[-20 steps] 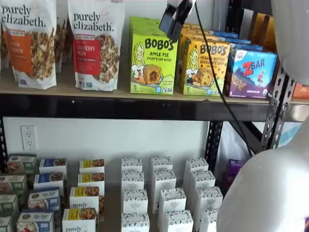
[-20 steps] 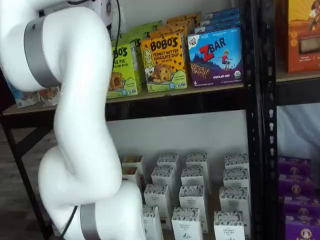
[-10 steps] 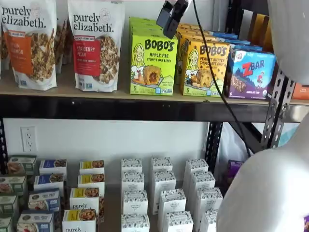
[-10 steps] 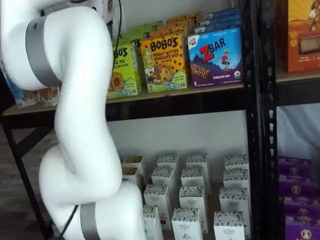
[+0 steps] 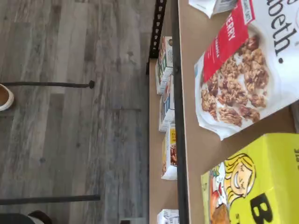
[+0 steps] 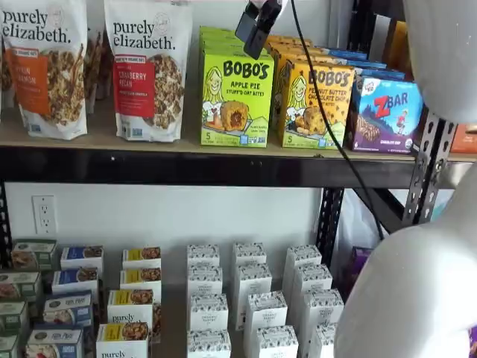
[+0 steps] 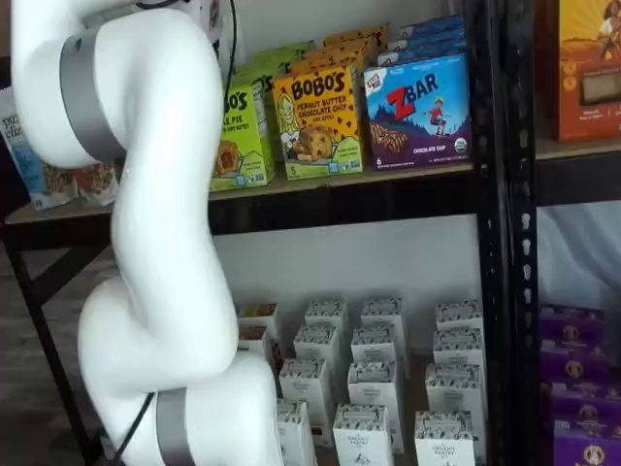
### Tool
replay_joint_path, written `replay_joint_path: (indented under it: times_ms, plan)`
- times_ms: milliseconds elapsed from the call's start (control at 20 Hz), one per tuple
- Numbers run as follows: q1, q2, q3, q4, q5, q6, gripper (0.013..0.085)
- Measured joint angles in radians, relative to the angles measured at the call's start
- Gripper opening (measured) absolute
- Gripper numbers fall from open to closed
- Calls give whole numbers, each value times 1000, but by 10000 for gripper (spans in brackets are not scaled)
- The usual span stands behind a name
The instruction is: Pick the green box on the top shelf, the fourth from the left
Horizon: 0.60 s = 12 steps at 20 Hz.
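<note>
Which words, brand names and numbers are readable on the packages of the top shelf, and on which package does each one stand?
"purely elizabeth.": white granola pouch with red label
"purely elizabeth.": white pouch with orange label
"BOBO'S APPLE PIE", "5": lime-green carton
"BOBO'S PEANUT BUTTER CHOCOLATE CHIP": yellow-orange carton
"ZBAR", "CHOCOLATE CHIP": purple-blue box
Small print on all of them is too small to read.

On the top shelf [image 6: 186, 165], the Bobo's Apple Pie box [image 6: 236, 99] stands right of the cranberry pecan granola bag [image 6: 147, 71] and left of the Bobo's peanut butter box [image 6: 316, 104]; the ZBar box [image 6: 386, 113] is farther right. The gripper [image 6: 253, 28] hangs above the Apple Pie box.
</note>
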<state>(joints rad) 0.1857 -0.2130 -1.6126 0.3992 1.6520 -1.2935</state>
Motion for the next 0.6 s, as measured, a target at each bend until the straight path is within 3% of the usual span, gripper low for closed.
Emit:
replay_joint_path:
  times_ms: [600]
  plan:
    - [-30, 72, -69, 10, 15, -27, 850]
